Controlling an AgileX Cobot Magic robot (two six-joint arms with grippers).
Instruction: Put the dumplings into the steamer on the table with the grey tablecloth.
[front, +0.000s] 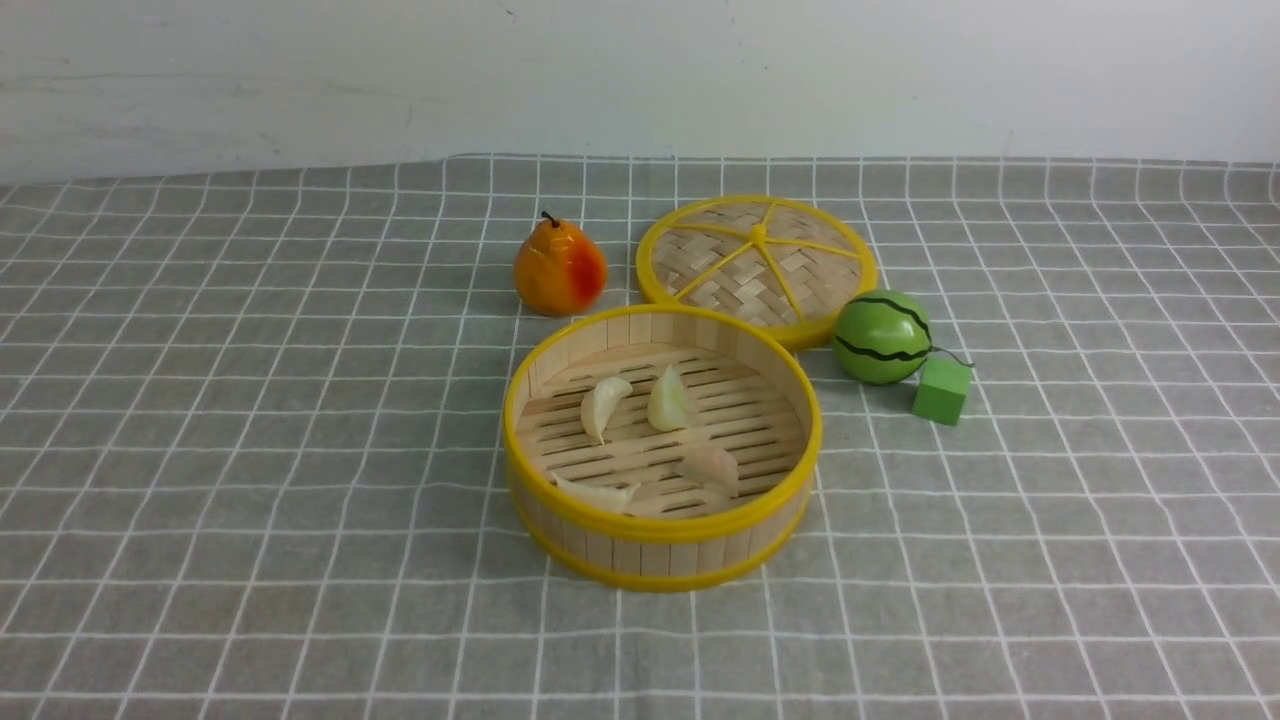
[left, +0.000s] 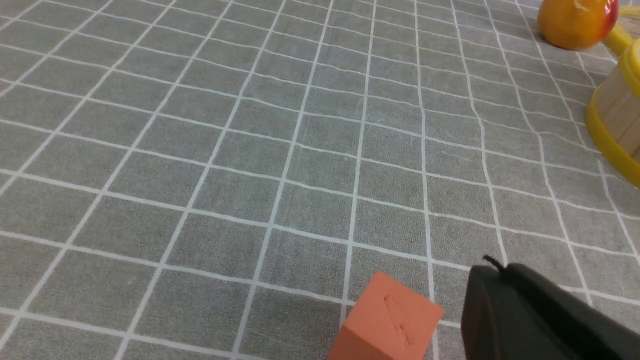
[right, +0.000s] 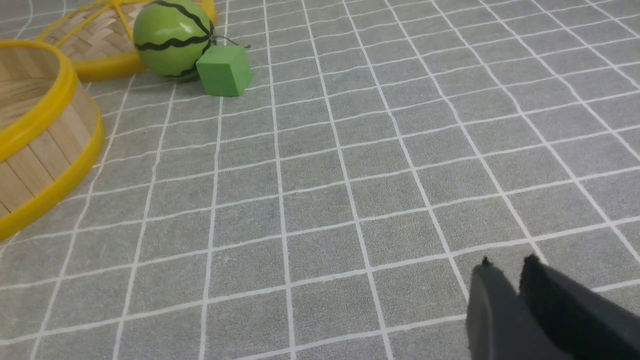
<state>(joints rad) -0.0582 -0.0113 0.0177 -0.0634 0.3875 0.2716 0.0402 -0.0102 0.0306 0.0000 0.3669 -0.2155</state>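
The steamer stands mid-table on the grey tablecloth. Several dumplings lie on its slatted floor: two pale ones at the back, a pinkish one and another pale one by the front rim. Neither arm shows in the front view. In the left wrist view my left gripper is shut and empty over bare cloth, with the steamer's wall far off. My right gripper hangs over bare cloth, its tips a little apart with nothing between them, away from the steamer.
Behind the steamer lie its woven lid and an orange-red pear. A green watermelon ball and a green cube sit to its right. An orange cube rests on the cloth beside my left gripper.
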